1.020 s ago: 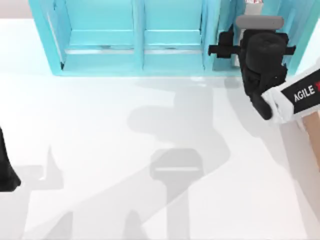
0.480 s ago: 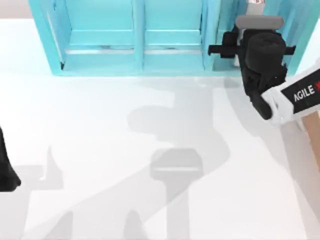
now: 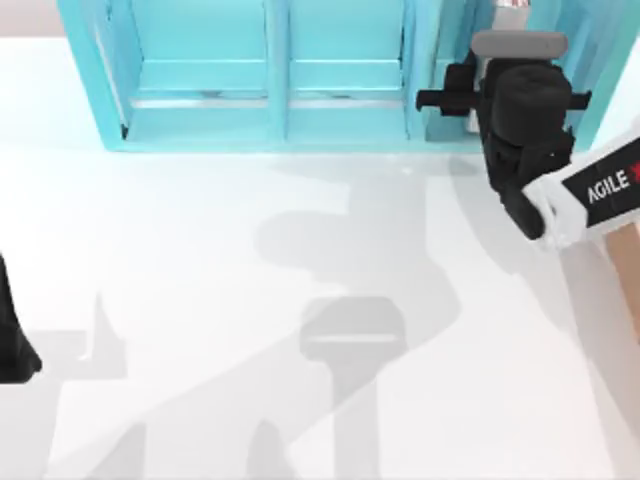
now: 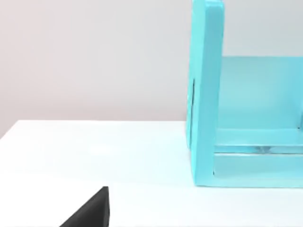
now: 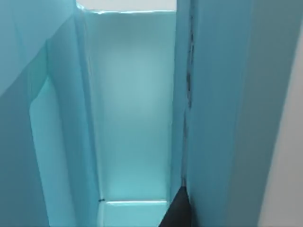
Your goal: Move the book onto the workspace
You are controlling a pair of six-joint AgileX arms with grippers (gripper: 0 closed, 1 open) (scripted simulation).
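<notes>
My right gripper (image 3: 490, 60) reaches into the shelf (image 3: 270, 110) for the book (image 3: 508, 8); I can't tell its jaws; left arm (image 3: 12, 340) waits.

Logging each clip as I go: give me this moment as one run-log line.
right arm: gripper at shelf's right compartment | book: in shelf, red mark visible | left arm: parked, table's left edge | task: book not yet moved

Right arm (image 3: 590, 190) extended toward top right; left arm (image 3: 12, 340) parked at left edge.
</notes>
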